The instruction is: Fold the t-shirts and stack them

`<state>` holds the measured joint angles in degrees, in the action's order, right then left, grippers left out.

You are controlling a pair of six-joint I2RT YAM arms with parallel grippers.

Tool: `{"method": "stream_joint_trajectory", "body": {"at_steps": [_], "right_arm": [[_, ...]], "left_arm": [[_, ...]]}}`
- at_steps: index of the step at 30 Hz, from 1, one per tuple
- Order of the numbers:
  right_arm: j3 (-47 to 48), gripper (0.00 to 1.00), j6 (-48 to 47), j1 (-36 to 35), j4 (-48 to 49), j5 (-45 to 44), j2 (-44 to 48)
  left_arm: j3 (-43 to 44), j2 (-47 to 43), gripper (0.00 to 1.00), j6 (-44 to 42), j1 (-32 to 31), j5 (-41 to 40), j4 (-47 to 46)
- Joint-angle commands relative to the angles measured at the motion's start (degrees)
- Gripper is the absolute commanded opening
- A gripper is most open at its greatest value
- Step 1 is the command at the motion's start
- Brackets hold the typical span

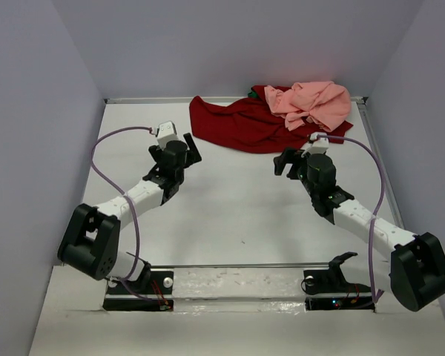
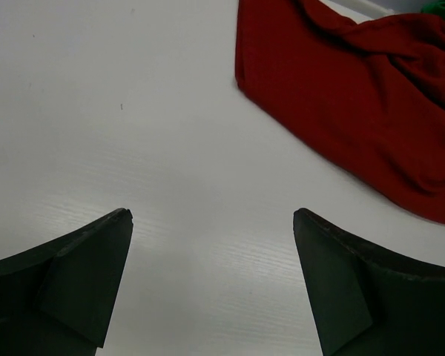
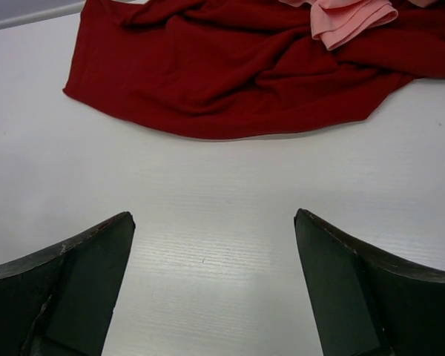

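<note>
A dark red t-shirt (image 1: 241, 124) lies crumpled at the back of the white table, with a salmon pink t-shirt (image 1: 311, 104) bunched on its right part. A sliver of bright green t-shirt (image 1: 251, 94) shows behind them. My left gripper (image 1: 191, 148) hovers just left of the red cloth, open and holding nothing. In the left wrist view the dark red t-shirt (image 2: 356, 96) fills the upper right and the green t-shirt (image 2: 441, 7) peeks in at the corner. My right gripper (image 1: 284, 161) stands open near the red hem. The right wrist view shows the dark red t-shirt (image 3: 230, 74) and pink t-shirt (image 3: 352, 18) ahead.
Grey walls (image 1: 30, 133) close in the table on the left, back and right. A raised rail (image 1: 148, 99) runs along the back edge. Purple cables (image 1: 104, 148) loop over both arms. The arm bases (image 1: 237, 285) sit at the near edge.
</note>
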<state>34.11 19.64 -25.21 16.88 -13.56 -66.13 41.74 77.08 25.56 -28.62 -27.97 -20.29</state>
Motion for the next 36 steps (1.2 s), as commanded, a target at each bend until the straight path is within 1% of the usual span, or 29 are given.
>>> {"method": "stream_joint_trajectory", "body": {"at_steps": [1,3,6,7,9,11,12,14,15,21,27,31,36], "right_arm": [[0.6,0.95,-1.1,-0.5,3.0,1.1,1.4],[0.8,0.95,-1.1,-0.5,2.8,1.1,1.3],[0.8,0.95,-1.0,-0.5,2.5,0.8,0.8],[1.0,0.95,-1.0,-0.5,2.5,1.0,0.7],[1.2,0.95,-0.9,-0.5,2.5,1.5,0.1],[1.6,0.95,-0.9,-0.5,2.0,1.6,-0.9],[1.9,0.95,-1.0,-0.5,1.9,1.5,-1.2],[2.3,0.94,-1.0,-0.5,1.4,1.6,-1.7],[2.5,0.94,-0.9,-0.5,1.3,1.6,-1.6],[2.1,0.94,-1.3,-0.5,1.3,1.0,-0.7],[2.4,0.94,-1.3,-0.5,1.1,1.1,-0.8],[2.5,0.94,-1.4,-0.5,1.1,1.2,-1.0],[2.5,0.94,-1.3,-0.5,1.1,1.2,-1.2]], "left_arm": [[7.9,5.8,0.99,0.6,3.8,6.5,2.4],[12.0,9.2,0.99,-1.7,4.1,5.9,5.0],[16.5,14.4,0.99,-2.4,5.4,7.9,7.6],[19.5,15.9,0.99,-2.3,6.0,10.7,8.0],[22.7,20.4,0.99,-2.2,7.2,14.6,8.8],[28.3,23.7,0.99,-1.8,7.3,17.9,11.5],[32.3,27.2,0.98,-1.5,7.4,19.1,12.7],[34.7,30.0,0.96,-1.2,7.4,22.2,13.9],[35.7,32.1,0.96,-1.0,7.3,22.3,14.1],[40.9,38.3,0.96,-1.6,7.3,21.2,15.1],[50.4,45.5,0.95,-1.5,7.2,18.7,23.3],[54.8,48.2,0.94,-1.8,7.2,16.7,25.7],[57.8,50.3,0.94,-2.3,7.1,15.6,27.0]]}}
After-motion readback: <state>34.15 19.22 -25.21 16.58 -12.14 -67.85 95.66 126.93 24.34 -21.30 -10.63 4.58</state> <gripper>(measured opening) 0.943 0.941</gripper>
